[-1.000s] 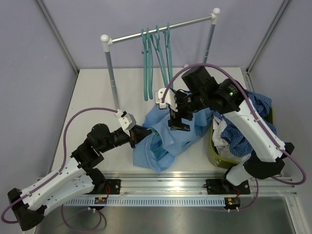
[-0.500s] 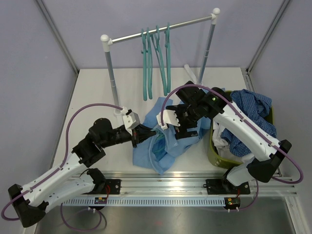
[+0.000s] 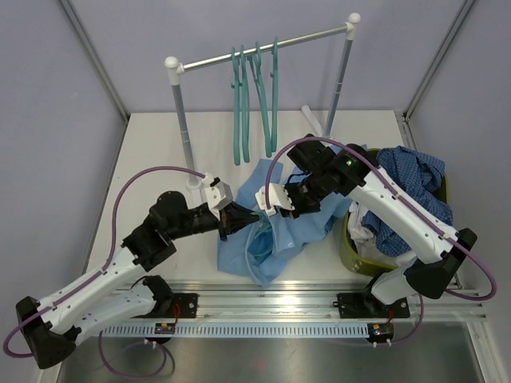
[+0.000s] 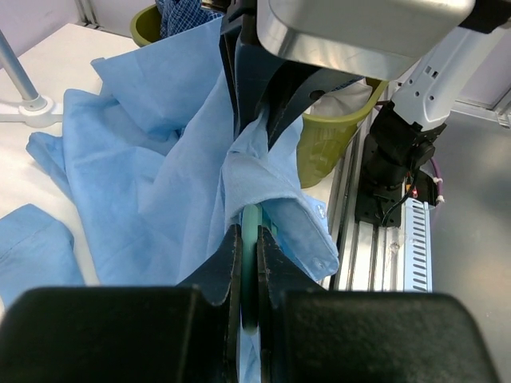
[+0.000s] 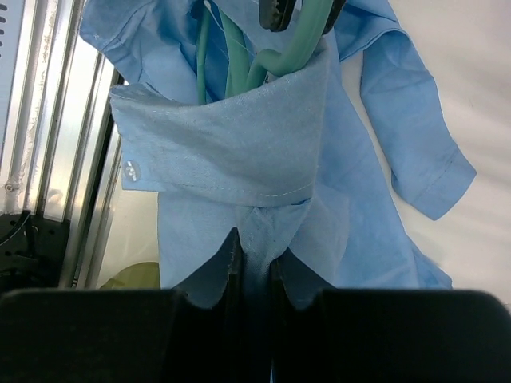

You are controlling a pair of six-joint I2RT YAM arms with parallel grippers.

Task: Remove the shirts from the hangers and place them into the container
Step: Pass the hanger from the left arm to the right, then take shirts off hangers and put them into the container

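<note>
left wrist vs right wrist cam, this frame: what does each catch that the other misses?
Left wrist only: the dark check shirt in the olive basket, the rack's pole, the right arm's base. Right wrist only: the teal hanger's arms running out of the collar; the left wrist view gets just a sliver. Both: the light blue shirt, the left pincer shut on the hanger, the right pincer shut on the shirt.

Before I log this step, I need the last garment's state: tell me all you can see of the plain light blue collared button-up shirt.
The light blue shirt looks like thin woven cotton, crumpled on the white table between both arms, a cuffed sleeve spread out. Its collar, with a clear button, wraps a teal plastic hanger. The left gripper clamps that hanger; the right gripper pinches fabric below the collar.
</note>
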